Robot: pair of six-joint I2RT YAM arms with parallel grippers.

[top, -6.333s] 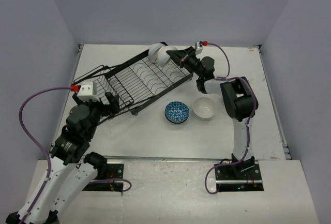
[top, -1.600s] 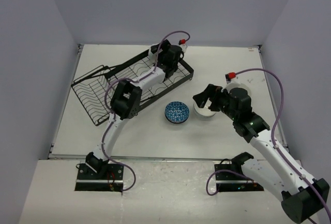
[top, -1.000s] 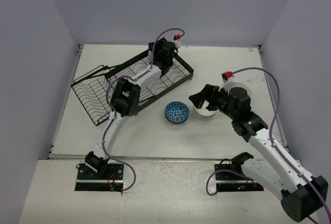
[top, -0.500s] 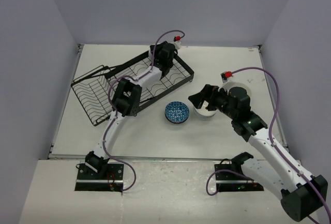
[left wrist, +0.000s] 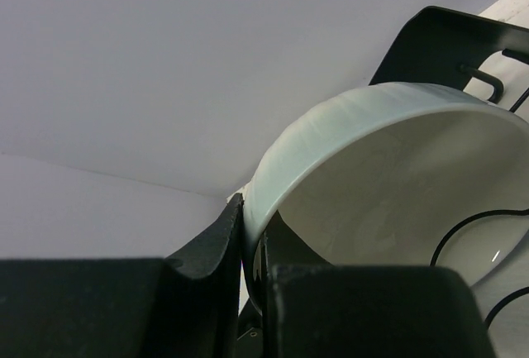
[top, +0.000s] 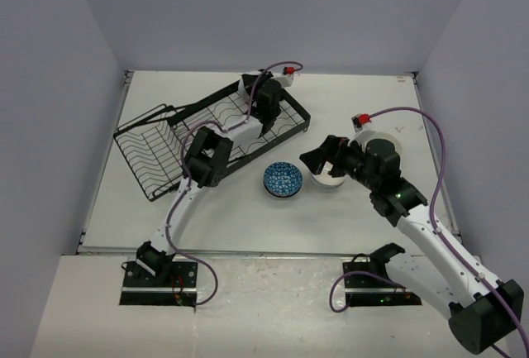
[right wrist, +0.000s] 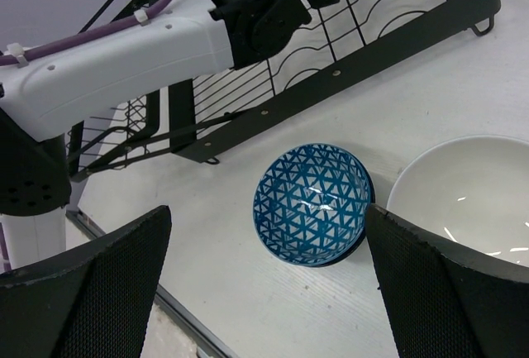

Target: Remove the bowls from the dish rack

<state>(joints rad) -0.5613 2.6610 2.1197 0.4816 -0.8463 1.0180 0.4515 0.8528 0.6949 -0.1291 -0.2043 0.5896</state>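
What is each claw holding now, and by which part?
The left claw pinches a white bowl by its rim, one finger inside, one outside. The right claw is open and holds nothing.

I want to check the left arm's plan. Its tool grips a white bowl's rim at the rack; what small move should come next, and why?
Probably a short lift straight up. In the left wrist view the left tool pinches the rim of the white bowl, and wires of the dish rack cross close against the bowl, so it seems not yet clear of them.
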